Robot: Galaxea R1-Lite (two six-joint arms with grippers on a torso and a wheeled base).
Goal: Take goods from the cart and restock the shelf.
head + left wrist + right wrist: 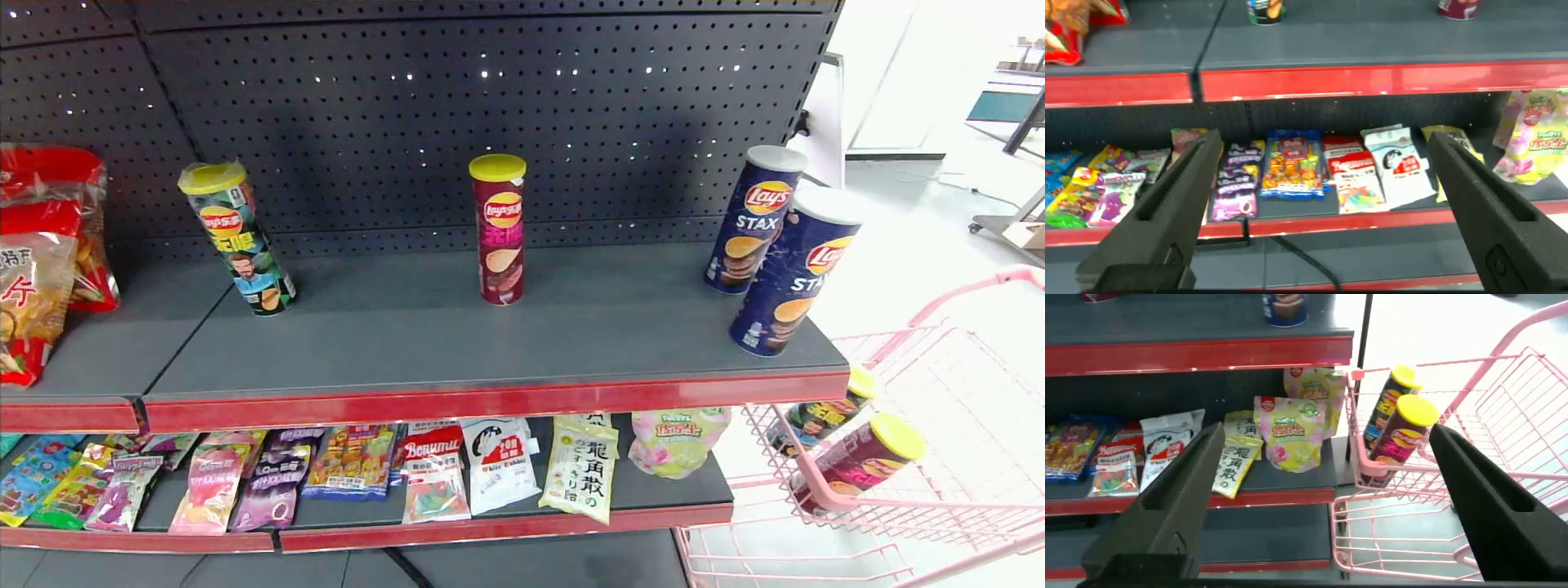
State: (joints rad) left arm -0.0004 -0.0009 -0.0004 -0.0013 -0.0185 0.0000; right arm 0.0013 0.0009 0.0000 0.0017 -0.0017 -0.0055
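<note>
Maroon can (1402, 433) in pink cart (1535, 408) lies well beyond right jaws.

Round logo badges with lettering mark the green can (238, 237), the maroon can (500, 229), the rear blue can (753, 220) and the front blue can (796, 273) on the upper shelf (490, 351). Large black characters run down a pale packet (581, 474) on the lower shelf (669, 494).

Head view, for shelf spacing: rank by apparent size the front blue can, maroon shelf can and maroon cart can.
1. front blue can
2. maroon shelf can
3. maroon cart can, partly hidden, so unsure
</note>
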